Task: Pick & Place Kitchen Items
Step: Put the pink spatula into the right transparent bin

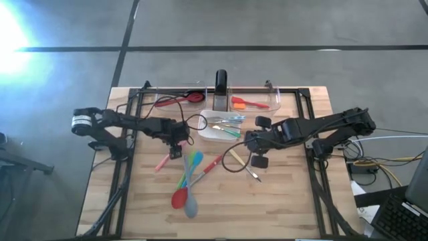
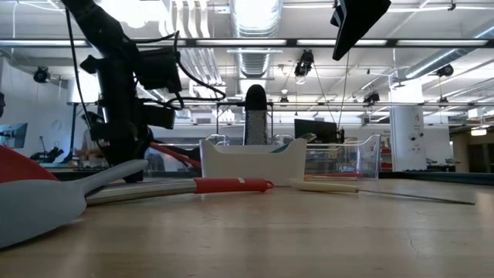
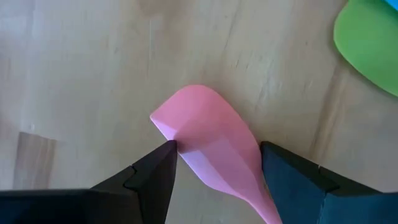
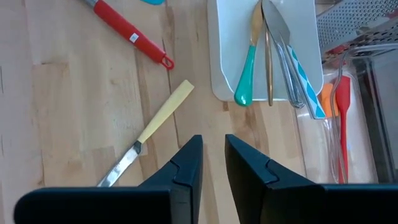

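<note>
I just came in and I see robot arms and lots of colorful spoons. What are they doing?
The robot is tidying kitchen tools. Its left gripper is down at the table with its fingers open on either side of a pink spoon. The right gripper hovers empty, fingers nearly together, near a cream-handled knife. Some cutlery already lies in the white dish, and other spoons wait on the wooden table.

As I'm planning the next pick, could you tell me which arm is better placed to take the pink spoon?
The left. Its gripper is open with a finger on each side of the pink spoon; the right gripper points at the white dish.
</note>
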